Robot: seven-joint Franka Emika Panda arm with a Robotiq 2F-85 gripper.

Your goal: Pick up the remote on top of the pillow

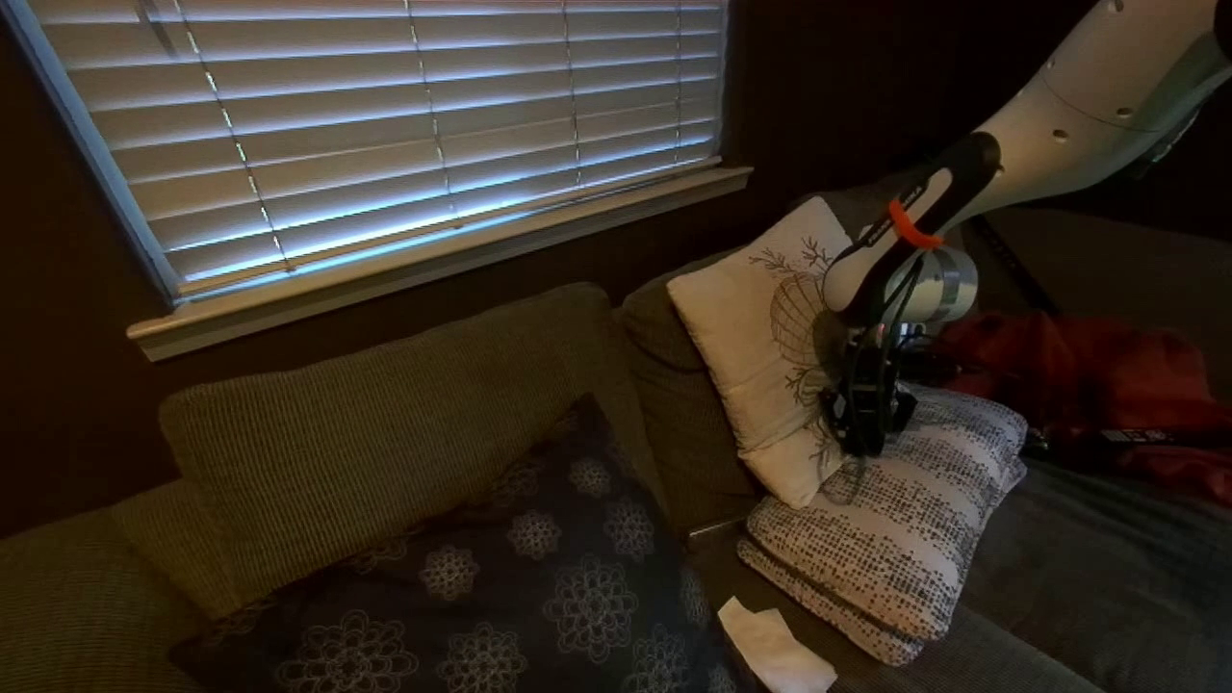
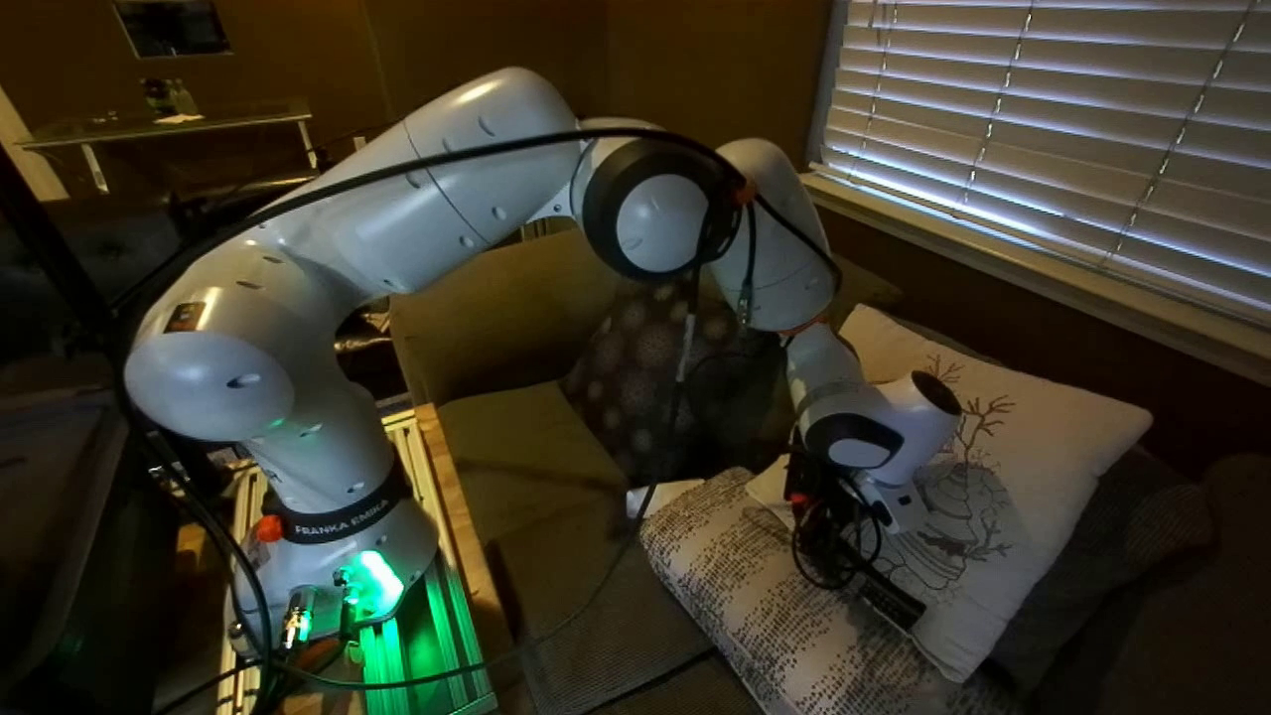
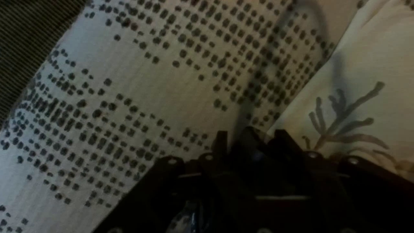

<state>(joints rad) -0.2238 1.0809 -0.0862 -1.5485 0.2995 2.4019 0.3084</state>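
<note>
You are over the speckled pillow [image 1: 895,549], which shows 2 layers along its edge, on a brown couch [image 1: 385,433] in a dim room beside window blinds [image 1: 385,144]. The remote [image 2: 891,599] is right at the tips of the pincer [image 3: 252,137], over the pillow; the 2 fingers grip it. The white cushion [image 2: 1053,462] leans close on 1 side, tight for you; opposite, open pillow runs to its edge, and the dark cushion [image 1: 520,597] lies well apart.
</note>
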